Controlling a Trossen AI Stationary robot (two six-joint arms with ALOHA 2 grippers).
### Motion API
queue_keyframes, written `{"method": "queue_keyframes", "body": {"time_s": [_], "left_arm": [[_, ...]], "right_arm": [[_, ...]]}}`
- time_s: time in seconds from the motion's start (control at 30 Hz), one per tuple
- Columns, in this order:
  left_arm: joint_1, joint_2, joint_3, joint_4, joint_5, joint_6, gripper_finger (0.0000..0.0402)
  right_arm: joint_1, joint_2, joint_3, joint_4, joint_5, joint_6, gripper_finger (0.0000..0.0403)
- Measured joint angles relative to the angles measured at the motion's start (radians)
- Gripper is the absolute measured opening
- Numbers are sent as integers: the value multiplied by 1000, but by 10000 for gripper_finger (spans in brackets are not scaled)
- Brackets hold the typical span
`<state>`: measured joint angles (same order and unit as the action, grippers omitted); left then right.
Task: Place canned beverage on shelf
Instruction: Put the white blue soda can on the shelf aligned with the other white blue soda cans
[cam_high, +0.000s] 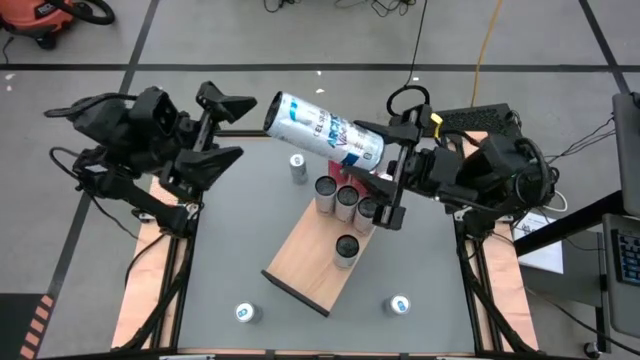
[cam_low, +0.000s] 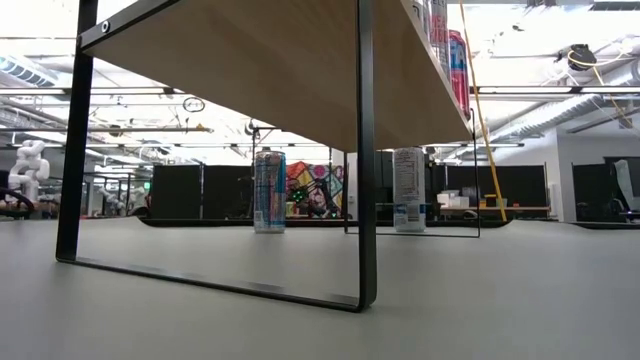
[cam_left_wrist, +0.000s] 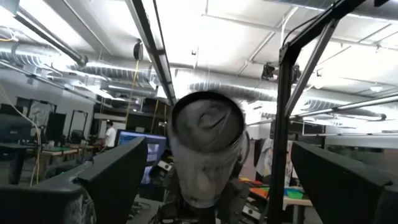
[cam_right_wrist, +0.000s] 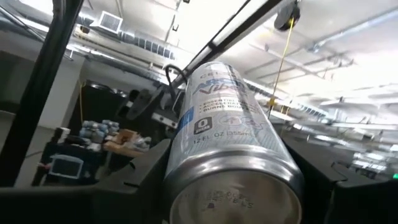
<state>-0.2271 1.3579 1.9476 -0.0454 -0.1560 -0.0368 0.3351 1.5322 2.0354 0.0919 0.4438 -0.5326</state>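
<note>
My right gripper (cam_high: 378, 160) is shut on a white and blue beverage can (cam_high: 325, 128), held high over the far end of the shelf (cam_high: 300, 270). The shelf is a light-brown wooden board on a black frame (cam_low: 365, 200), with several cans standing on it (cam_high: 347, 200). My left gripper (cam_high: 235, 130) is open at the same height. Its fingers (cam_left_wrist: 118, 174) point at the can's free end (cam_left_wrist: 208, 134) and stand apart from it. My right gripper pinches the can between its two fingers (cam_right_wrist: 140, 180) at the bottom end (cam_right_wrist: 186, 180), on the round wall. The fingers come from the table's right side, slanting upward and lying along the can. The can is lifted clear, its free top end pointing left and tilted up.
A can stands on the table (cam_high: 298, 165) just beyond the shelf's far end, and two more stand near the front edge (cam_high: 245, 313) (cam_high: 398, 305). The low view shows two table cans (cam_low: 269, 190) (cam_low: 408, 188) under the shelf board.
</note>
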Motion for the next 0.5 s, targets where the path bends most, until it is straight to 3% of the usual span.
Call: {"method": "queue_keyframes", "body": {"time_s": [0.5], "left_arm": [[42, 129, 0, 224, 49, 42, 398]], "right_arm": [[-2, 5, 0, 9, -2, -40, 227]]}}
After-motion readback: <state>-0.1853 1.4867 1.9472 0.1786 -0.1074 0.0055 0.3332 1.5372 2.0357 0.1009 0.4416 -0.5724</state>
